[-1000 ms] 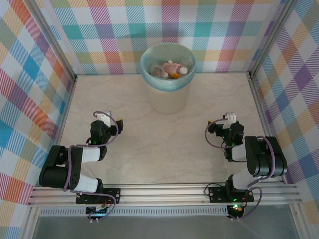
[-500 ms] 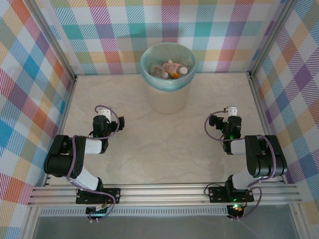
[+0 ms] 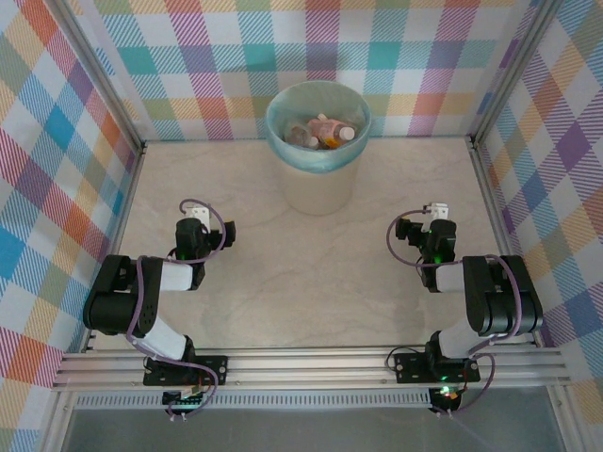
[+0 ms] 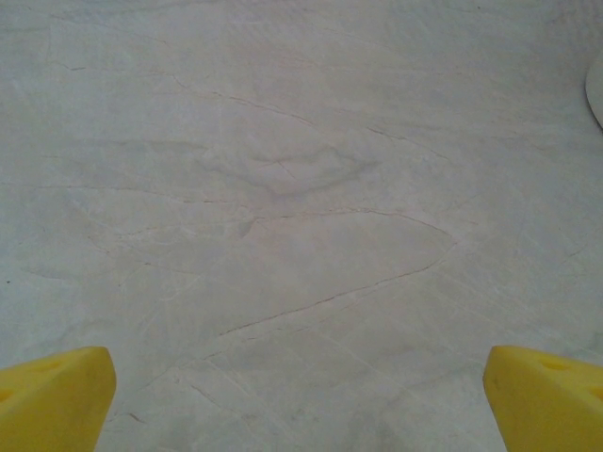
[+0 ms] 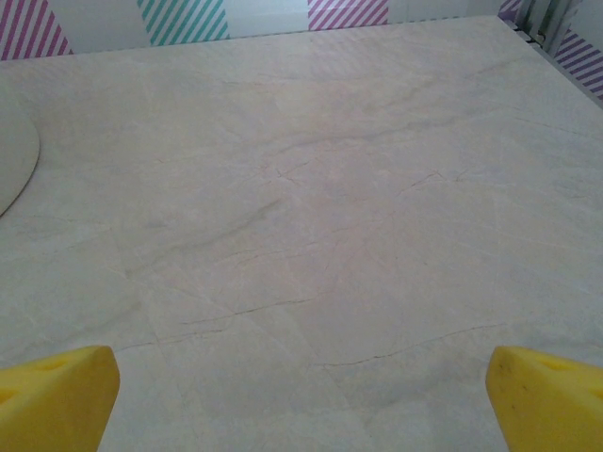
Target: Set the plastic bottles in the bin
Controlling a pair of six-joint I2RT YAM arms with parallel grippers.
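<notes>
Two arms rest low by their bases, the left gripper (image 3: 193, 224) and right gripper (image 3: 435, 215) both spread wide over the table (image 3: 301, 282) and holding nothing, likely because nothing is left to fetch. Against the far wall stands one bin (image 3: 320, 188) with the bottles (image 3: 325, 127) heaped inside. At least three show, and any others are hidden.

One overhead, two low over tabletop (image 4: 283, 188)
</notes>
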